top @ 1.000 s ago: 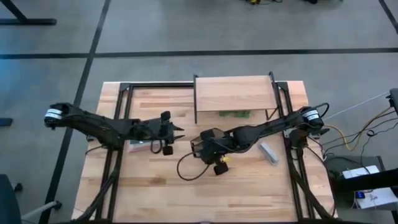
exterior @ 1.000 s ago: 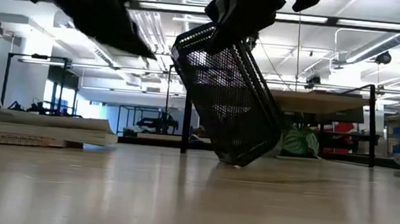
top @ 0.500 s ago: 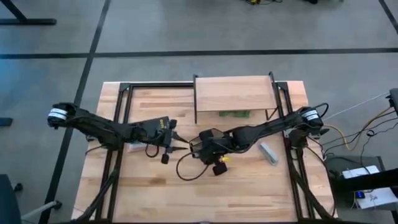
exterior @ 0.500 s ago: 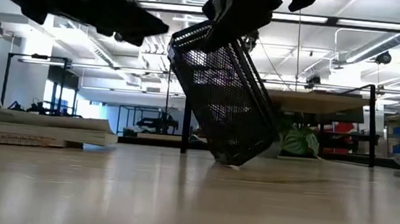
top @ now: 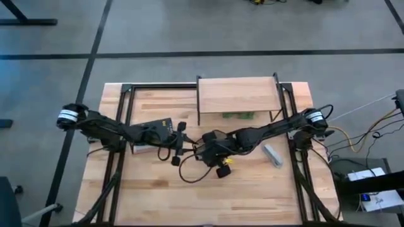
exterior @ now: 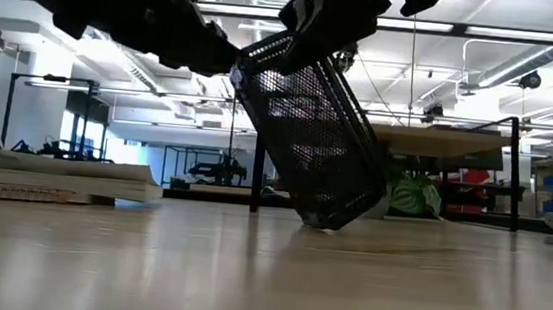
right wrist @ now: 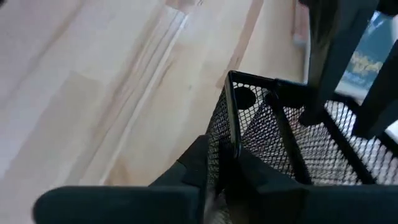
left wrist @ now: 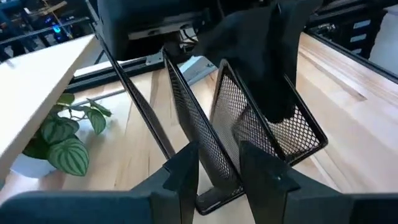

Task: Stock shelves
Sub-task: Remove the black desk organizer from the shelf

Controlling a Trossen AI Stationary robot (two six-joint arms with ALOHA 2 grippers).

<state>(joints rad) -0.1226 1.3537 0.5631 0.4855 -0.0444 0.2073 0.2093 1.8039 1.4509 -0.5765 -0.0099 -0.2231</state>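
Right gripper point(top: 201, 151), high view: pinched on the black mesh rack point(top: 197, 150) at mid-table. Left gripper point(top: 181, 143) just beside the rack, fingers a little apart. Shelf point(top: 237, 94) at the far edge, a green plant point(top: 238, 115) at its near side. Low view: rack point(exterior: 311, 133) tilted, one bottom corner on the table point(exterior: 266, 275). Left wrist view: fingers point(left wrist: 184, 176) straddle a rack panel point(left wrist: 199, 134). Right wrist view: fingers point(right wrist: 198, 163) clamp the rim point(right wrist: 231, 118).

Black wire-mesh rack point(exterior: 311, 128) (matt metal).

Lab or workshop hall: strip lights point(exterior: 528, 36), exposed ceiling ducts point(exterior: 202, 28), grey floor point(top: 189, 25)
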